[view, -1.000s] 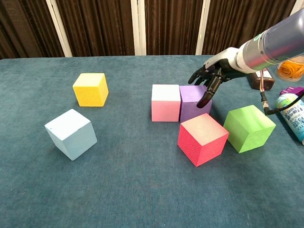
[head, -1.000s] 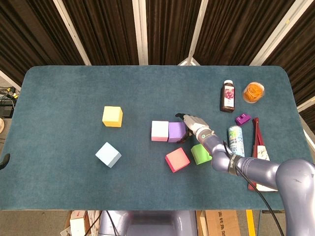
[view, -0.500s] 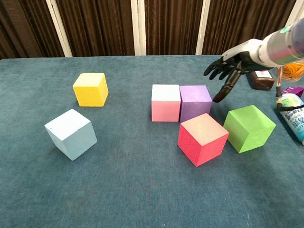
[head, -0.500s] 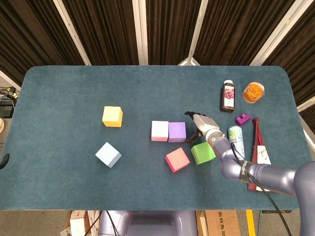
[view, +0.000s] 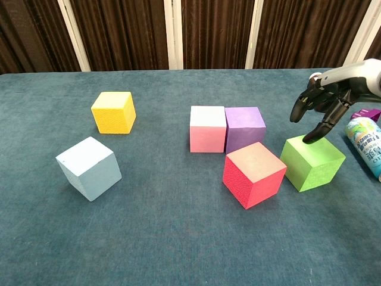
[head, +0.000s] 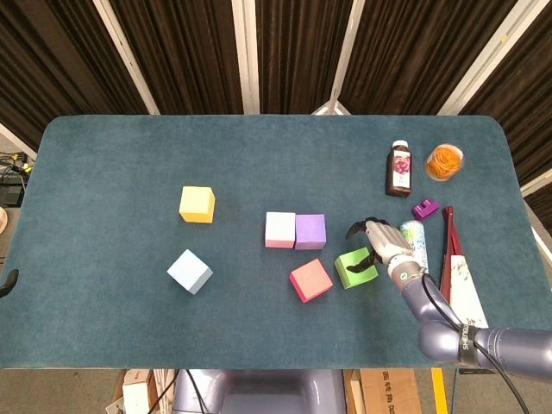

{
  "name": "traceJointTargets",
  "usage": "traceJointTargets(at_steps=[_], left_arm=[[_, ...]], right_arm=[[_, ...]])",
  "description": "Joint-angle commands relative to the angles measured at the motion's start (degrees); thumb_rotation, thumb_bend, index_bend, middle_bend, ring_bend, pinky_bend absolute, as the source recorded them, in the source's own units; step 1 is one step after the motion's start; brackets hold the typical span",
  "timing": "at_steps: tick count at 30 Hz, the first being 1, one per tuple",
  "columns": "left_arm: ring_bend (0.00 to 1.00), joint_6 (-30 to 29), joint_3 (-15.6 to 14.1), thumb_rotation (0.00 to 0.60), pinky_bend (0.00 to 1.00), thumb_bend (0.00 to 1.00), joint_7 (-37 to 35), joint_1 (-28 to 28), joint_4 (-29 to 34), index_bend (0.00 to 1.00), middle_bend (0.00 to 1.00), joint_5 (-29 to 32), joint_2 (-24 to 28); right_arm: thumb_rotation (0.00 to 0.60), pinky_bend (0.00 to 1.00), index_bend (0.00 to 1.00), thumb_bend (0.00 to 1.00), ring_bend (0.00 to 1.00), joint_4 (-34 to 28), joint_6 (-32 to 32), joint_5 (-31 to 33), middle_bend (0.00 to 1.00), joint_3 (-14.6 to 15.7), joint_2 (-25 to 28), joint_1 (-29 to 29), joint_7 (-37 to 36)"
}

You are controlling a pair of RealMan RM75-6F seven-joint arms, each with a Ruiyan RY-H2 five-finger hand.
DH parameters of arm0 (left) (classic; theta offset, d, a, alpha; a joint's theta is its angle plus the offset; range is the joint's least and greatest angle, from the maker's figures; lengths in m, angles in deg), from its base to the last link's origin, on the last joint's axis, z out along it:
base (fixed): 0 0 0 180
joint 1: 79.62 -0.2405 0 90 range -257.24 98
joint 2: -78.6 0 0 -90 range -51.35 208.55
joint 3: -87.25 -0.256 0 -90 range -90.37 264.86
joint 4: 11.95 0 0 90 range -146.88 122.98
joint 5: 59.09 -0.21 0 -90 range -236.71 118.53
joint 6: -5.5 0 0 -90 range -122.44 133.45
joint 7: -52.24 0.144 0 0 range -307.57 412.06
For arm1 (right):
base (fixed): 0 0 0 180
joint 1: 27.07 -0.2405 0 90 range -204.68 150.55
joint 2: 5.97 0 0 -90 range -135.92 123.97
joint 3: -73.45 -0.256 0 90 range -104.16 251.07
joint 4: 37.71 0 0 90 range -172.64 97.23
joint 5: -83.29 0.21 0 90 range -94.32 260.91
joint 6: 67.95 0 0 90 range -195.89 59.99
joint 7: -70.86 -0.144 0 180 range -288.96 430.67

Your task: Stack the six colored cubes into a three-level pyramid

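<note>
Green cube [view: 312, 161] sits by the red cube [view: 253, 173], under our right hand [view: 324, 104], which hovers spread and empty. We judge it light, rigid foam with a grippy texture; we recommend grasping opposite vertical faces.

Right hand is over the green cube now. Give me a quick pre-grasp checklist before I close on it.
1. Right hand holds nothing, fingers apart: ok.
2. Hand positioned over green cube, fingertips near its top: ok; actual contact: cannot tell.
3. Base row started, pink cube flush against purple cube: ok.
4. Room beside the green cube for fingers: not ok, red cube sits close on one side and the can on the other.
5. Left hand ready: cannot tell, only a fingertip in view.
</note>
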Motion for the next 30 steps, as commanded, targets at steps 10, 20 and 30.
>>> traceJointTargets(at_steps=[10, 20, 30], left_arm=[[0.00, 0.1, 0.0, 0.600, 0.00, 0.36, -0.1, 0.0, 0.0, 0.11, 0.00, 0.0, 0.1], [0.00, 0.0, 0.0, 0.600, 0.00, 0.36, 0.1, 0.0, 0.1, 0.11, 0.00, 0.1, 0.0], [0.00, 0.0, 0.1, 0.600, 0.00, 0.36, 0.1, 0.0, 0.1, 0.11, 0.00, 0.3, 0.0]], right_arm=[[0.600, 0.00, 0.38, 0.15, 0.09, 1.1, 2.1, -1.2, 0.27, -3.5, -1.6, 2.8, -0.1], [0.600, 0.00, 0.38, 0.15, 0.09, 2.6, 5.7, -5.1, 0.27, -6.1, -2.0, 5.1, -2.7], [0.600, 0.00, 0.38, 0.15, 0.10, 3.4, 8.5, -6.9, 0.27, -7.9, -2.7, 6.0, -3.9]])
